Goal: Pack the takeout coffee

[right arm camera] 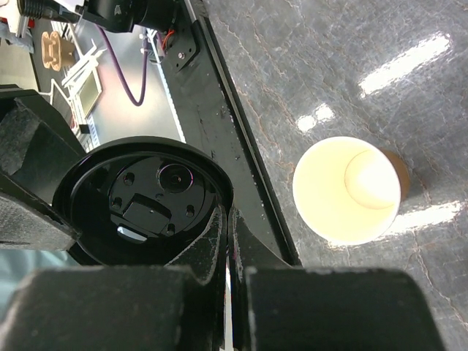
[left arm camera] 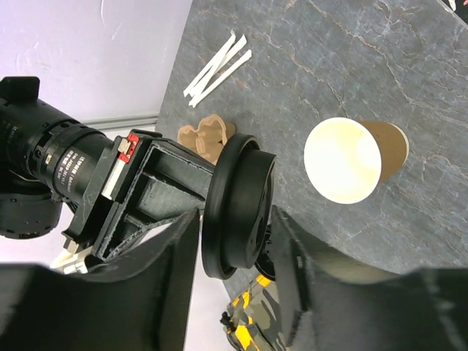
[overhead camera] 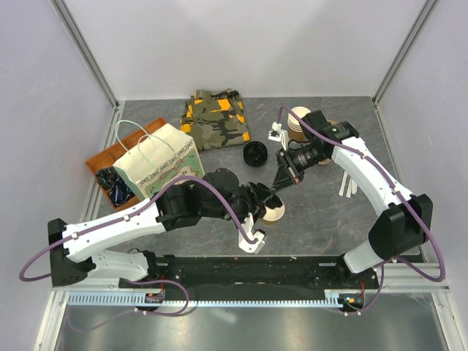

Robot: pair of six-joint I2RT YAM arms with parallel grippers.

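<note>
A brown kraft-paper cup (overhead camera: pixel 274 210) stands upright and lidless on the table; it also shows in the left wrist view (left arm camera: pixel 355 159) and the right wrist view (right arm camera: pixel 347 190). My right gripper (overhead camera: pixel 281 178) (right arm camera: pixel 230 241) is shut on the rim of a black lid (right arm camera: pixel 146 201), held on edge above and just behind the cup. The lid also shows in the left wrist view (left arm camera: pixel 238 216). My left gripper (overhead camera: pixel 268 196) (left arm camera: pixel 241 285) is open and empty beside the cup, its fingers apart on either side of the lid as seen from the wrist, touching neither.
A printed paper bag (overhead camera: pixel 157 162) stands at the left beside an orange tray (overhead camera: pixel 110 172). A camouflage cloth (overhead camera: pixel 216 117) lies at the back. A second black lid (overhead camera: pixel 254 153) lies on the table. A stack of lidless cups (overhead camera: pixel 300 124) and white sticks (overhead camera: pixel 345 183) are at the right.
</note>
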